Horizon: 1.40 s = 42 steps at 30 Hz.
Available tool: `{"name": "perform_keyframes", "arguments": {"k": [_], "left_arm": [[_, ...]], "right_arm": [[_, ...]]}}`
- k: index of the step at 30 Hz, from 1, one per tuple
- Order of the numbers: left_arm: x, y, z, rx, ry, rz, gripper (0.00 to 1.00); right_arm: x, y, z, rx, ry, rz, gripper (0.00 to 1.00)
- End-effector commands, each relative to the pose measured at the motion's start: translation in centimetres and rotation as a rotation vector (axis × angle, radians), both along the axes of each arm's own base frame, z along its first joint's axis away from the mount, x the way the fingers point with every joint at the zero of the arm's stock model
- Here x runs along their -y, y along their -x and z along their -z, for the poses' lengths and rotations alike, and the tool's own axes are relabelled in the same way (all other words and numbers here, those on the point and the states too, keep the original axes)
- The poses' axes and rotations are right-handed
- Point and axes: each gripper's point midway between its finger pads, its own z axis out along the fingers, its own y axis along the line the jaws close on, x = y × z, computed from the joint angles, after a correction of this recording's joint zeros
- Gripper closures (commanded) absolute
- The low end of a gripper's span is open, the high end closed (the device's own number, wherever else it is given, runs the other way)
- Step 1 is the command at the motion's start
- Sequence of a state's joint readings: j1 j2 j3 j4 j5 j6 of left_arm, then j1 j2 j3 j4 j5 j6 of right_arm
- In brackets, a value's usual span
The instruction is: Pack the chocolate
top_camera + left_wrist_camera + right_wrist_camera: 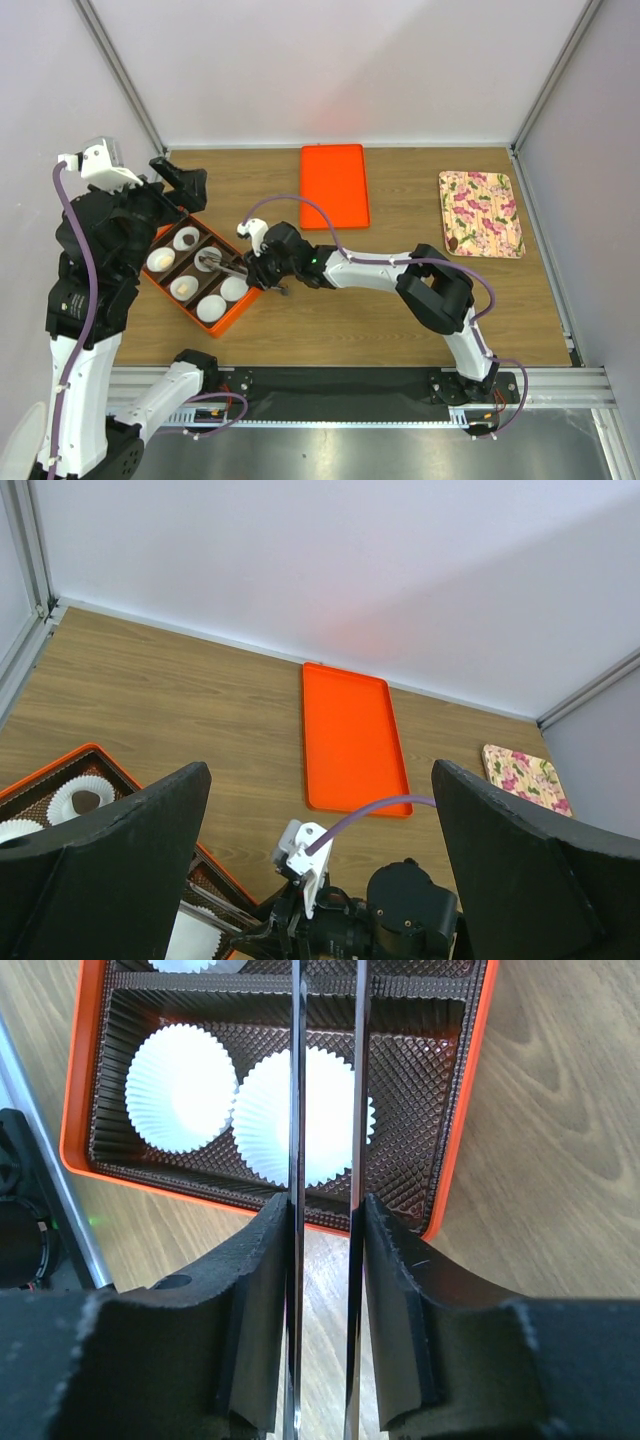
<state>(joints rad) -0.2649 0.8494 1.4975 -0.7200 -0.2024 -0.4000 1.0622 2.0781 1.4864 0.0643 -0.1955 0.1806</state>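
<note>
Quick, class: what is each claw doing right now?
Left claw: open, holding nothing.
Right claw: opening around metal tongs.

We record a wood-grain table (400, 320) enclosed by plain white walls: far wall (330, 60), left panel (40, 80), right panel (600, 200). Aluminium posts (122, 75) stand at the far corners and a metal rail (570, 377) runs along the near edge. Light is even and diffuse.

On the wooden table (400, 330), a flat orange tray (334, 185) lies upper centre, a flowered plate (481, 213) upper right, and an orange box (232, 322) of white paper cups (211, 307) at left, with metal tongs (222, 264) over it.
</note>
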Motion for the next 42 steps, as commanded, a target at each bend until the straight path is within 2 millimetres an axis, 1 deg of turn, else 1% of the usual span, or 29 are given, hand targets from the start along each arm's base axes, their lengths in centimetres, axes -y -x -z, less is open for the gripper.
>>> {"name": "perform_keyframes", "arguments": {"k": [1,6,10,12,16,19,23,24,26,27,28,29,30,31,33,34,35,36,37,38,39,40,41,42], "left_arm": [[0.0,-0.1,-0.6,0.03,-0.003,0.007,0.0],[0.1,-0.1,-0.8,0.031,-0.004,0.015,0.0],[0.2,-0.1,-0.7,0.029,-0.007,0.018,0.0],[0.6,-0.3,-0.6,0.024,-0.007,0.036,0.0],[1.6,-0.4,-0.6,0.018,0.002,0.088,0.0],[2.3,-0.6,-0.6,0.02,0.003,0.126,0.0],[3.0,-1.0,0.4,-0.024,-0.009,0.159,0.0],[3.1,-1.1,0.5,-0.028,-0.009,0.162,0.0],[3.3,-1.3,0.8,-0.039,-0.018,0.174,0.0],[3.4,-1.4,1.0,-0.048,-0.024,0.177,0.0],[3.5,-1.5,1.1,-0.053,-0.027,0.182,0.0],[3.6,-1.8,1.7,-0.076,-0.033,0.187,0.0],[4.0,-1.8,2.1,-0.086,-0.032,0.211,0.0],[4.2,-1.8,2.4,-0.096,-0.033,0.218,0.0],[4.6,-1.8,3.8,-0.123,-0.025,0.239,0.0],[5.1,-1.8,4.8,-0.143,-0.019,0.264,0.0],[5.3,-1.9,5.4,-0.155,-0.019,0.274,0.0],[5.6,-1.9,6.1,-0.173,-0.017,0.291,0.0],[6.0,-2.1,7.6,-0.205,-0.017,0.308,0.0],[6.7,-1.9,8.2,-0.222,-0.012,0.348,0.0],[7.0,-1.9,8.9,-0.238,-0.009,0.366,0.0],[7.3,-2.1,10.3,-0.264,-0.008,0.379,0.0],[7.6,-2.0,10.9,-0.276,-0.003,0.398,0.0],[8.0,-1.8,11.7,-0.292,0.013,0.418,0.0]], "right_arm": [[-1.6,-0.7,-2.2,0.072,-0.048,0.001,0.63],[-1.9,-0.8,-2.0,0.075,-0.044,-0.001,0.61],[-2.1,-1.0,-2.8,0.088,-0.058,0.0,0.6],[-2.0,-1.2,-3.1,0.096,-0.058,0.007,0.58],[-2.0,-1.7,-4.0,0.12,-0.057,0.024,0.58],[-2.1,-2.1,-5.5,0.148,-0.078,0.031,0.58],[-2.0,-2.4,-8.3,0.196,-0.117,0.043,0.59],[-1.6,-2.3,-9.9,0.213,-0.132,0.049,0.59],[-0.5,-2.7,-11.4,0.247,-0.132,0.093,0.59],[0.9,-2.5,-13.1,0.27,-0.146,0.11,0.6],[1.7,-2.5,-13.3,0.274,-0.14,0.124,0.6],[3.2,-3.4,-14.0,0.295,-0.123,0.189,0.6],[5.0,-4.3,-13.9,0.289,-0.093,0.231,0.6],[7.5,-4.6,-13.9,0.284,-0.065,0.273,0.6],[11.2,-5.8,-12.7,0.25,-0.006,0.363,0.6],[15.2,-7.1,-12.6,0.233,0.029,0.452,0.6],[16.9,-7.7,-12.7,0.234,0.031,0.483,0.6],[19.6,-8.4,-12.2,0.215,0.072,0.548,0.6],[23.2,-9.8,-11.5,0.194,0.108,0.633,0.6],[26.3,-9.9,-12.3,0.18,0.124,0.692,0.6],[28.5,-10.4,-12.3,0.158,0.132,0.758,0.6],[32.7,-11.6,-11.7,0.131,0.16,0.862,0.6],[35.2,-11.3,-12.0,0.114,0.173,0.912,0.6],[36.9,-11.4,-11.6,0.087,0.177,0.952,0.6]]}}
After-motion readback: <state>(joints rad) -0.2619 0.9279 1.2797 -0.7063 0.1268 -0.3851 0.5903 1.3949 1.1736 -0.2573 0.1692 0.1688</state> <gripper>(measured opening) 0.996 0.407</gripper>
